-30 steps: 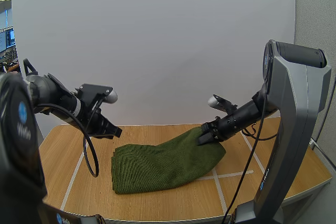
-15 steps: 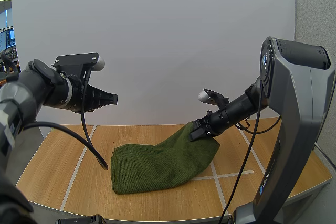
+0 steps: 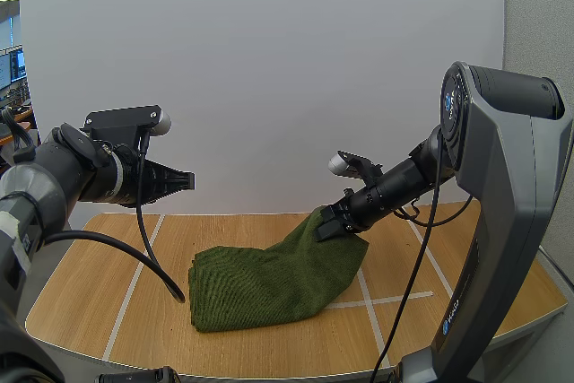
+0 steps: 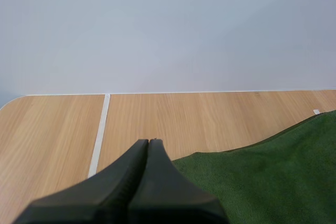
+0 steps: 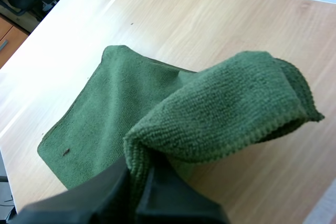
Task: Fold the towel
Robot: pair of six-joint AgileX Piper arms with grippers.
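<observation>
A dark green towel (image 3: 269,280) lies on the wooden table (image 3: 108,275). Its right end is lifted off the wood. My right gripper (image 3: 327,227) is shut on that lifted edge and holds it above the table right of centre. In the right wrist view the towel (image 5: 220,108) drapes in a fold from my right gripper (image 5: 142,169), with the rest spread flat below. My left gripper (image 3: 190,179) hovers high over the table's left side, shut on nothing. Its fingers (image 4: 149,153) lie together as one dark wedge near the towel (image 4: 262,177).
White tape lines (image 3: 134,275) cross the tabletop on both sides. A white wall (image 3: 269,60) rises behind the table. Bare wood lies to the left of the towel and along the front edge.
My right gripper has carried the towel's right edge up and leftward. My left arm rose from near the table and now hangs level above the left side.
</observation>
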